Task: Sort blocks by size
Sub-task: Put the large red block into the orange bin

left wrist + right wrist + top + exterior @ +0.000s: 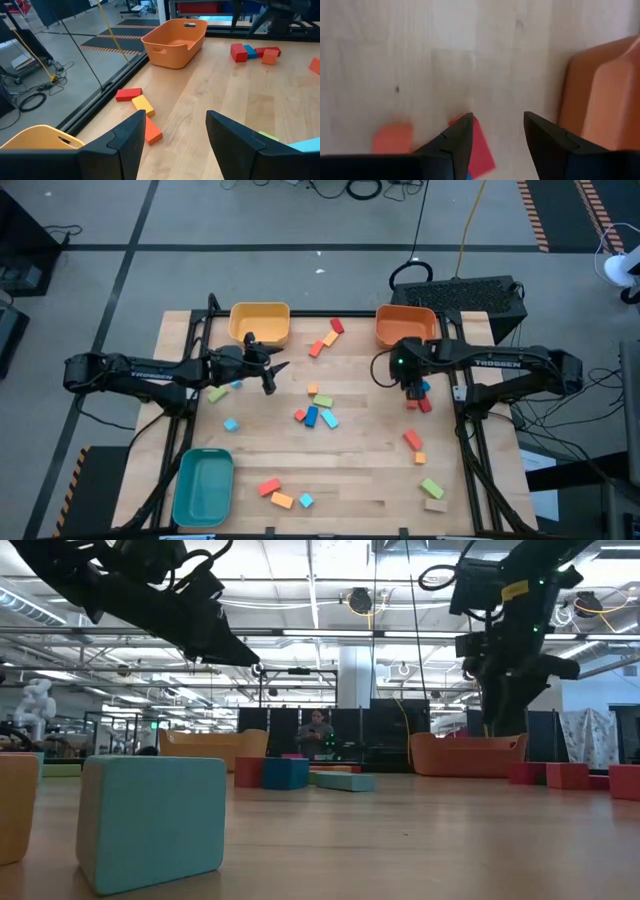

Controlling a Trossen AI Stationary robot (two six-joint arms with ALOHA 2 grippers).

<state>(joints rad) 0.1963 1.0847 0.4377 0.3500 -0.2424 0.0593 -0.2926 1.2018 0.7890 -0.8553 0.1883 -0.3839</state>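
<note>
Looking down from overhead, you can see your right gripper [413,388] poised just in front of the orange bin [405,326], pointing down at a small cluster of red, orange and blue blocks [419,401] near the table's right edge. Its wrist view shows the jaws parted with nothing between them; a red block [481,150] lies partly under the tip of one finger [455,137], mostly visible through the gap, and an orange block [391,138] sits off to the side.

Your left gripper [270,375] hangs above the table just in front of the yellow bin [260,323]. Its jaws are also parted and empty, with bare wood showing between them.

Other blocks are scattered apart: a group at mid-table [315,411], a few between the two bins [327,338], and more along the near edge beside the teal bin [203,485].
</note>
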